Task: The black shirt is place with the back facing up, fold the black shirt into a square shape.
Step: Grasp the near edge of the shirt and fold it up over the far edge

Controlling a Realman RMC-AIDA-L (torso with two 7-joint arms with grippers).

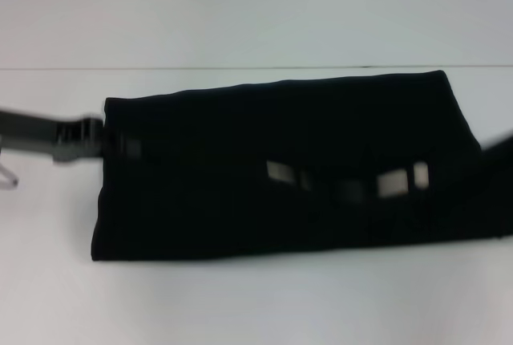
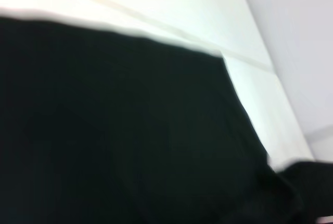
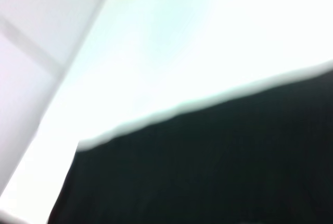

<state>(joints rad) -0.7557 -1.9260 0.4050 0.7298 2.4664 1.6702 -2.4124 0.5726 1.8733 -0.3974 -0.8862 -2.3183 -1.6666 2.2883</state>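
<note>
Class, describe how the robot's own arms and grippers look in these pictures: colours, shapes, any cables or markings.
Left arm: a grey bar ending in a dark, blocky gripper section with a thin wire loop beneath. Right arm: only a plain black shape at the picture's edge. No markings can be made out.

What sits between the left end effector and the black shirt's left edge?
Nothing. In the head view the left end effector already meets the black shirt at its left edge, with only white table around it.

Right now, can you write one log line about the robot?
black shirt: long folded band on white table | left gripper: at left edge | right gripper: at right edge
</note>
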